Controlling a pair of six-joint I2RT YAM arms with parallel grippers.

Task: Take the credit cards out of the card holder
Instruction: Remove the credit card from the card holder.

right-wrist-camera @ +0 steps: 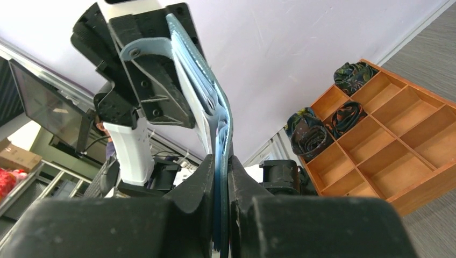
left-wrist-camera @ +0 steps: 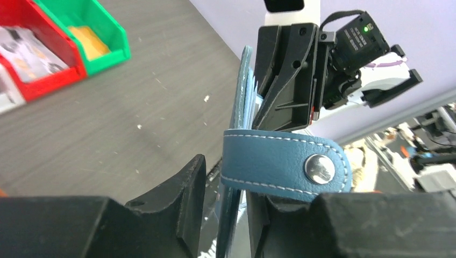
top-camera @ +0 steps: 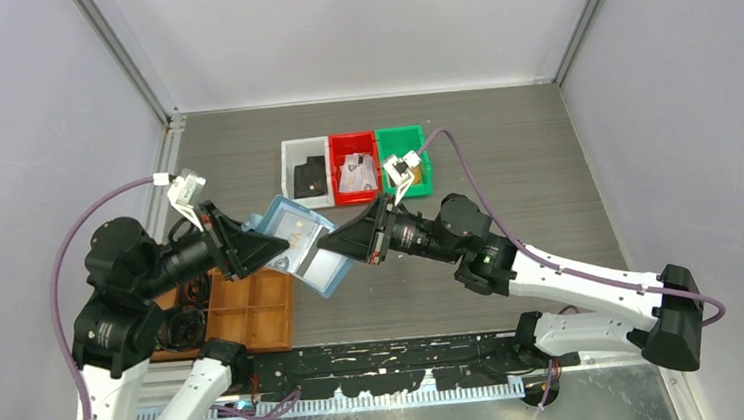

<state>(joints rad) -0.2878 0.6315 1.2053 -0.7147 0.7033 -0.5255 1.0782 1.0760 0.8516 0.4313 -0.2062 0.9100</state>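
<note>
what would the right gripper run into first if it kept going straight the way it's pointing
The right gripper is shut on the card holder, so that comes first. Right beyond, the left gripper faces it on the holder's other edge, probably next, though depth is unclear.

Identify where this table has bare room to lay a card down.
Bare: grey table right of the green plastic bin, and the far strip behind it. Crowded: the middle, where left hand and right hand meet at the light blue soft wallet.

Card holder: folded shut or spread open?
Spread open: the card holder shows its inner face from above, right gripper clamping one edge, left gripper still open around the opposite edge.
</note>
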